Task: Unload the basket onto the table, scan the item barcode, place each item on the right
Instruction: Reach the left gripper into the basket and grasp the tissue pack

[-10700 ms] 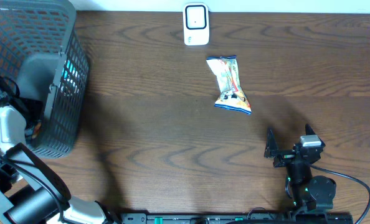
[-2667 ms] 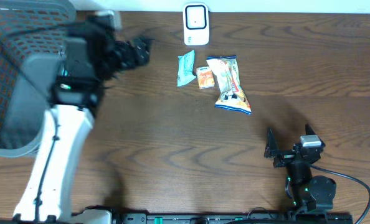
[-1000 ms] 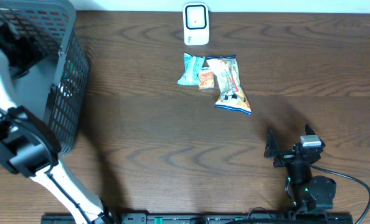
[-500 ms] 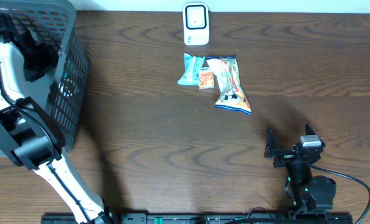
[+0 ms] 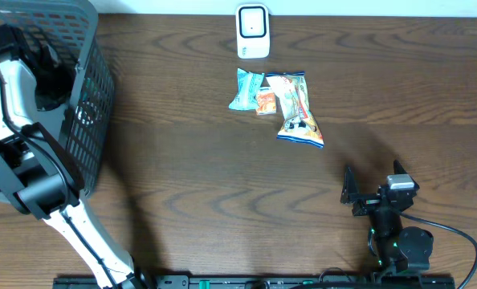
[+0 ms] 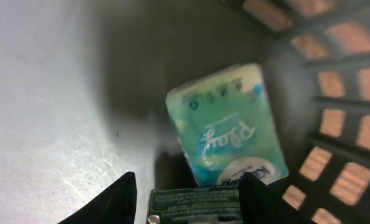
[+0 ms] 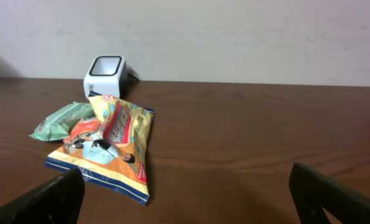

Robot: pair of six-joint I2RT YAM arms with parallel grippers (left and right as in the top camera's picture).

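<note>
My left gripper [image 6: 194, 200] is down inside the grey mesh basket [image 5: 90, 120]. Its jaws are open around a dark green packet [image 6: 200, 198], with a narrow gap on the left side. Just beyond lies a teal and cream soft pack [image 6: 225, 127] on the basket floor. From overhead, the left gripper [image 5: 50, 74] is largely hidden by the arm and the basket wall. The white barcode scanner [image 5: 253, 32] stands at the table's far edge. My right gripper [image 5: 373, 181] rests wide open and empty near the front right.
Three snack items lie in front of the scanner: a teal packet [image 5: 244, 88], a small orange packet [image 5: 264, 101] and a large yellow bag [image 5: 296, 108]. The right wrist view shows the same pile [image 7: 107, 146] ahead to the left. The basket wall [image 6: 334, 124] is close on the left gripper's right.
The left arm has shifted a good way inside the basket and its jaws have narrowed around the dark green packet. The table items and the right arm have not moved.
</note>
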